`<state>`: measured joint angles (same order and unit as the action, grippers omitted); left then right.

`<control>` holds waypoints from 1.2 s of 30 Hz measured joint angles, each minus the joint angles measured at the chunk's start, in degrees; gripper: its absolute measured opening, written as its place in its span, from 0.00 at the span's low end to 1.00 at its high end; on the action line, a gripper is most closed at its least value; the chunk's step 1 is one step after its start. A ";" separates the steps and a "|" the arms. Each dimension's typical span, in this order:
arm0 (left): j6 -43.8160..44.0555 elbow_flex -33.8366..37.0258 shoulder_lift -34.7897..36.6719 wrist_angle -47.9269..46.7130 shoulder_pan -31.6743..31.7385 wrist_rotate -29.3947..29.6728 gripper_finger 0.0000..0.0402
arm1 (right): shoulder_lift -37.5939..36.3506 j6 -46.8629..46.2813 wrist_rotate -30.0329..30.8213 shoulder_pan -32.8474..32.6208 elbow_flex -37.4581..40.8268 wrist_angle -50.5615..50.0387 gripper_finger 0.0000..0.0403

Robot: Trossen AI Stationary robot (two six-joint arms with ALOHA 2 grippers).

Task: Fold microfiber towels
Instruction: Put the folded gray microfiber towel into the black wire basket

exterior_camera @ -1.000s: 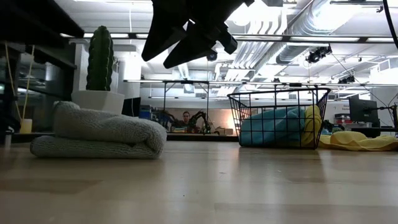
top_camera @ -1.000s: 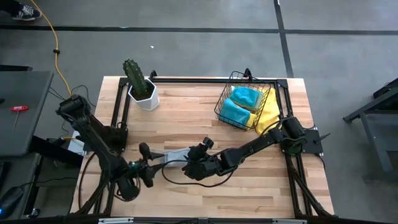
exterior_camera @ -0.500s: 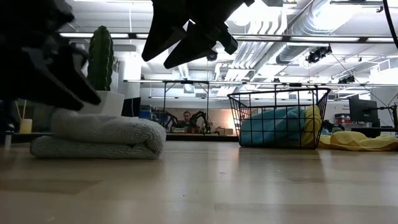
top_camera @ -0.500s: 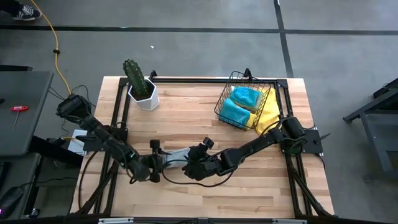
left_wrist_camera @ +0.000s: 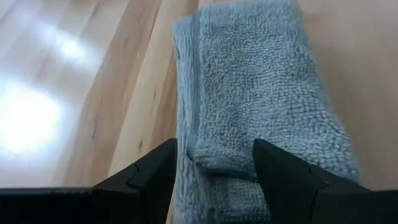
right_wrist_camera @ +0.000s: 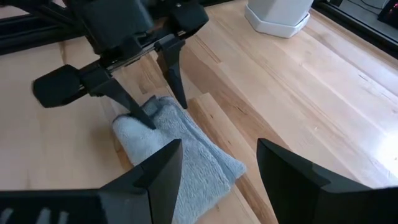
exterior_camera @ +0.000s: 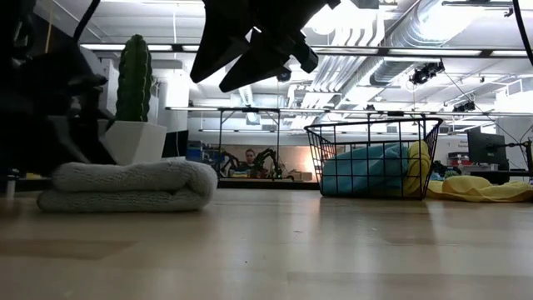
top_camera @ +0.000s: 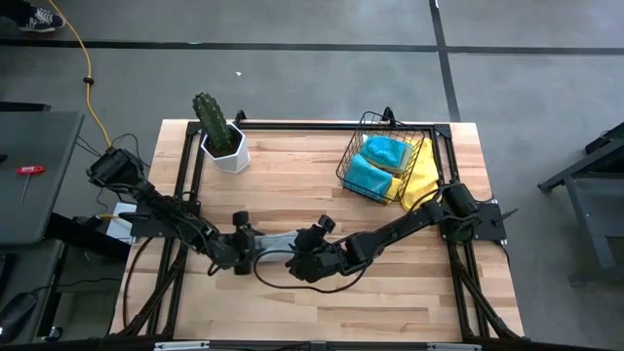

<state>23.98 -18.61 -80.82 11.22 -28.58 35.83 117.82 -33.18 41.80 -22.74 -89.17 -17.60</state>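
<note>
Two dark jointed arms with black cables and wedge-shaped jaws.

grey towel [top_camera: 276, 243], teal towels [top_camera: 375, 162], yellow towel [top_camera: 421, 178], black basket [top_camera: 353, 156]

A cactus [top_camera: 209, 117] in a white pot [top_camera: 227, 151] is set at the far left of the wooden table [top_camera: 292, 185]. A black wire basket [top_camera: 382, 156] is placed at the far right.

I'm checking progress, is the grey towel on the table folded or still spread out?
Folded. The grey towel lies as a thick layered bundle with a rounded fold edge, and the left gripper stands open around its end.
</note>
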 joint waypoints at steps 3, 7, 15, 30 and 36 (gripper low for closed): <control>1.69 0.85 0.00 -1.94 0.55 -0.40 0.50 | 0.00 -0.38 -0.02 -0.02 0.00 0.00 0.50; 4.37 0.94 0.04 -4.39 1.26 0.60 0.50 | 0.00 -0.42 -0.02 -0.02 0.00 0.00 0.50; 3.94 0.94 0.02 -4.04 1.36 0.56 0.50 | 2.07 -10.14 -1.79 1.84 0.19 -5.37 0.50; 4.12 0.94 0.02 -4.34 1.36 0.39 0.50 | 1.44 -18.86 -17.60 7.29 0.11 -18.96 0.50; 4.38 0.94 0.00 -4.36 1.31 -0.14 0.50 | 0.83 -25.31 -22.34 6.21 5.66 -19.22 0.50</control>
<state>28.36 -17.67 -80.82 6.86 -27.27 35.70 118.65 -58.50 19.46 -16.53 -83.50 -36.82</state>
